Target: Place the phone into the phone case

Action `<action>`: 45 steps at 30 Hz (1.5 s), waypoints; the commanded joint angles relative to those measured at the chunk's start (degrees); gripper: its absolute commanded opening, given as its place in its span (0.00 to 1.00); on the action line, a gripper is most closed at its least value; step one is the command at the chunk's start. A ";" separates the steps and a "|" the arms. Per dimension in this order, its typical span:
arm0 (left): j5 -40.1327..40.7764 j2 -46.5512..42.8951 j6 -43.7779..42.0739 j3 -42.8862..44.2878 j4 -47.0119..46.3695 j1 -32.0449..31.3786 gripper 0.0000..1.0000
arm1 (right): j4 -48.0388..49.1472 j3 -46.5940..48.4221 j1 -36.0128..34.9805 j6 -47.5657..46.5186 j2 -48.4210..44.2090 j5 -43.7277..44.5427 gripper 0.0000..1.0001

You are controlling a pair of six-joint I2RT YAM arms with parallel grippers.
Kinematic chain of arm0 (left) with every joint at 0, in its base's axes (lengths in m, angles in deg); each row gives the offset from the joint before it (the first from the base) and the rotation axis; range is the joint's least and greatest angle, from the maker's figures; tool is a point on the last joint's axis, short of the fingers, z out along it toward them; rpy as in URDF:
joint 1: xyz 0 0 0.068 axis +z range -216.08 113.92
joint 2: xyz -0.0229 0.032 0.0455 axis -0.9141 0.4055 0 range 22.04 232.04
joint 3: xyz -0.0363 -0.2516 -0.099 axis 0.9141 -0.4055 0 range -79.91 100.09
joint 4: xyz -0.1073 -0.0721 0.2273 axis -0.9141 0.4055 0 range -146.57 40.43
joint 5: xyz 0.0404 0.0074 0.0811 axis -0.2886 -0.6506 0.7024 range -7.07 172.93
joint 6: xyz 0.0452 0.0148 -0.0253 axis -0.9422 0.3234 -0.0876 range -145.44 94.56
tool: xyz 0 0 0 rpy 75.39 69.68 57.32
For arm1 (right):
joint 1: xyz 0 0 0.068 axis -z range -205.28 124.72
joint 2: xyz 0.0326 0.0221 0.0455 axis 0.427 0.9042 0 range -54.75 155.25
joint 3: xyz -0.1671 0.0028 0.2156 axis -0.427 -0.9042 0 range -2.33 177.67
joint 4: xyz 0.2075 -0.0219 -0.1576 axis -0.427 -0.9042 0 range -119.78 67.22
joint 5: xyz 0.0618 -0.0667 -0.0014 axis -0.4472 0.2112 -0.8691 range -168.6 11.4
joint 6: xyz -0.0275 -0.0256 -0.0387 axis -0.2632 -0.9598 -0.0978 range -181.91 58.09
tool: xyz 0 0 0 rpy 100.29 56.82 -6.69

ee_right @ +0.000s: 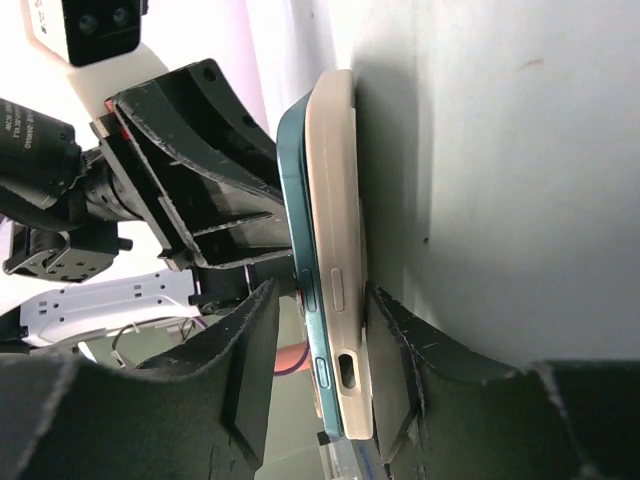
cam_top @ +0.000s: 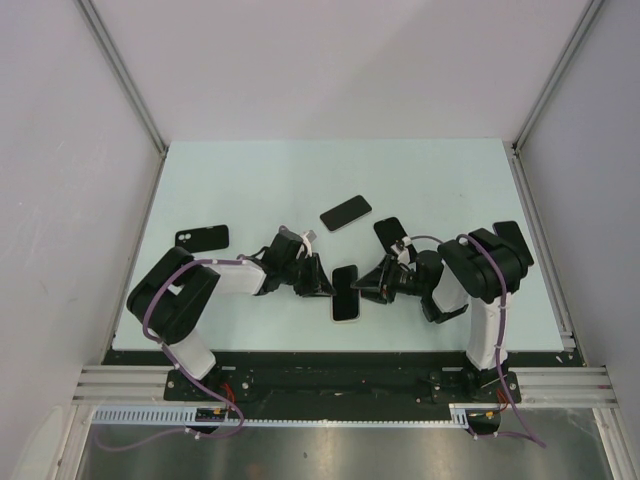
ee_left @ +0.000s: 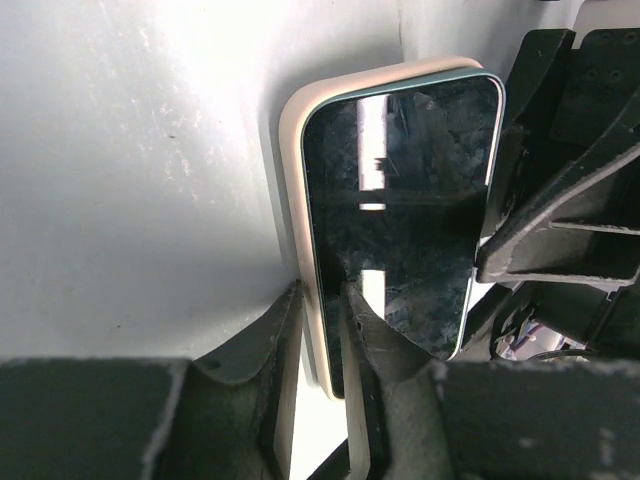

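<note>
The phone (cam_top: 344, 288), dark-screened with a teal frame, lies in a cream phone case (cam_top: 343, 317) at the near middle of the table, between both grippers. My left gripper (ee_left: 320, 290) straddles the case's (ee_left: 292, 150) long left edge, one finger on the phone's screen (ee_left: 400, 200) and the other outside the case. My right gripper (ee_right: 322, 290) straddles the opposite edge, open. One of its fingers touches the case (ee_right: 335, 200), and a gap separates the other from the phone (ee_right: 296, 200). On that side the teal frame stands proud of the case.
A black phone (cam_top: 346, 212) lies mid-table and another dark one (cam_top: 390, 230) sits behind my right gripper (cam_top: 366, 290). A black case-like slab (cam_top: 202, 237) rests at the left. My left gripper (cam_top: 322, 282) faces the right one closely. White walls enclose the table.
</note>
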 commanded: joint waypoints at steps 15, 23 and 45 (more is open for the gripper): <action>-3.92 0.15 -0.49 -1.45 -2.16 -0.62 0.40 | 15.81 -0.08 0.22 0.97 -2.92 -2.04 0.18; -4.36 0.85 -0.49 -1.63 -2.78 -0.62 0.41 | 15.72 -0.08 0.31 0.88 -2.74 -1.25 0.00; -6.29 1.73 -0.05 -2.33 -5.07 -0.62 0.49 | 9.84 0.01 -0.93 -1.58 -5.20 -0.63 0.36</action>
